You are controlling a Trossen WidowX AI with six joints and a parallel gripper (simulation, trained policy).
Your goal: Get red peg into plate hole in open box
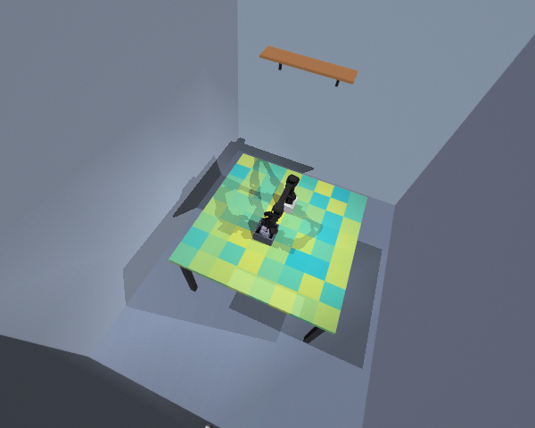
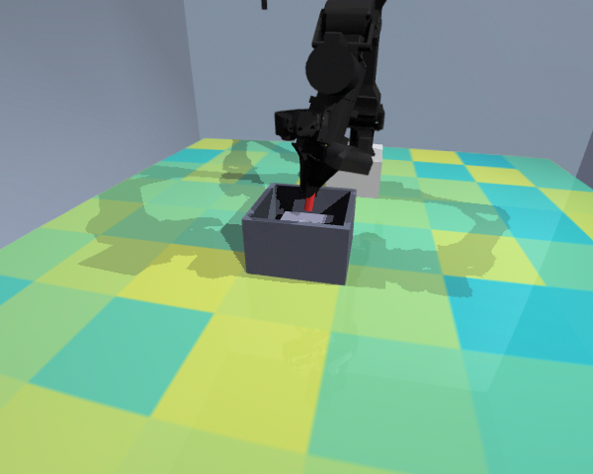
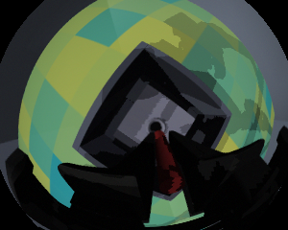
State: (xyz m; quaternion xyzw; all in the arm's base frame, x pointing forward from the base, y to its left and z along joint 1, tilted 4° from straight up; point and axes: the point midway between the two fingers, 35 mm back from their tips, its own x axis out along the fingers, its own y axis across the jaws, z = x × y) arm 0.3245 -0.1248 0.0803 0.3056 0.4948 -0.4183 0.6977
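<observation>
My gripper [image 2: 308, 194] [image 3: 161, 136] is shut on the red peg [image 2: 309, 202] [image 3: 168, 173], with its fingertips at the level of the box's rim. The peg points down into the open dark grey box [image 1: 263, 238] [image 2: 296, 252], tilted slightly in the exterior view. The pale plate [image 2: 300, 217] [image 3: 138, 112] lies at the bottom of the box. Its round dark hole [image 3: 156, 126] shows in the wrist view, right beside the peg's lower end. The peg is not seen inside the hole; whether it touches the plate I cannot tell.
The box's four walls surround the peg's lower part. The white arm base [image 1: 289, 205] [image 2: 367, 178] stands behind the box on the checkered table [image 1: 346, 258] [image 2: 266, 356]. An orange shelf [image 1: 308, 64] is on the back wall. Arm shadows lie around the box.
</observation>
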